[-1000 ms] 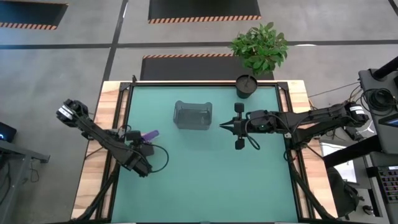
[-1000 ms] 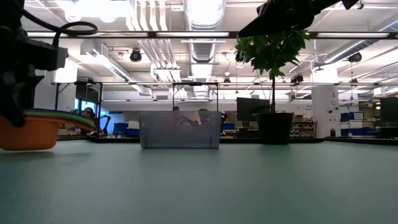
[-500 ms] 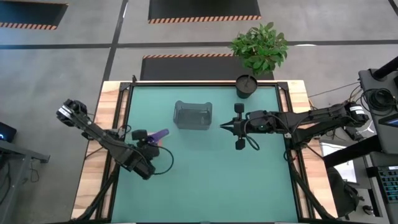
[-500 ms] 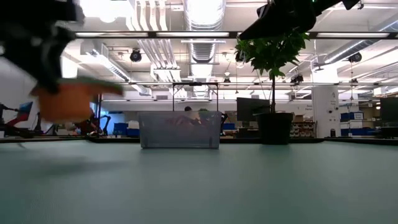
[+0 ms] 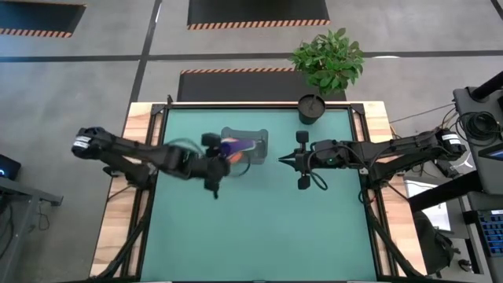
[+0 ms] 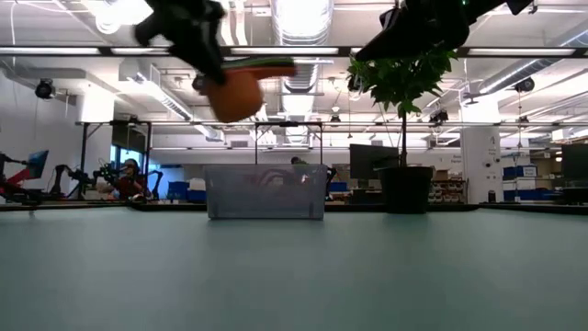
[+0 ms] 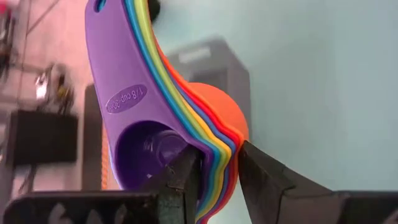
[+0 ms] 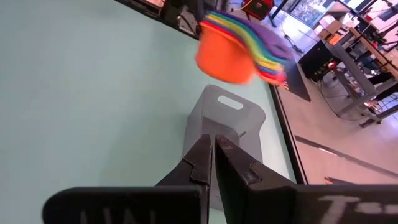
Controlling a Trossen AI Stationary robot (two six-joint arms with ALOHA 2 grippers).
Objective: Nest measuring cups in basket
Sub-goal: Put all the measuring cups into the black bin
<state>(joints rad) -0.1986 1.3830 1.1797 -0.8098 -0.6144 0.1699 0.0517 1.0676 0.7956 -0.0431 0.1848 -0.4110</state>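
Lifted plastic measuring cups (image 5: 229,148) reached translucent basket (image 5: 256,138).

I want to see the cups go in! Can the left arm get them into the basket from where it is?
Probably yes. The left gripper holds the stacked cups in the air, right at the basket's edge. The basket is open on top, and the right gripper waits off to its other side, out of the way.

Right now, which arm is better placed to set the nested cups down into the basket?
Left. Its pincer is shut on the nested measuring cups, held in the air above the basket. The right pincer is shut and empty, beside the basket.
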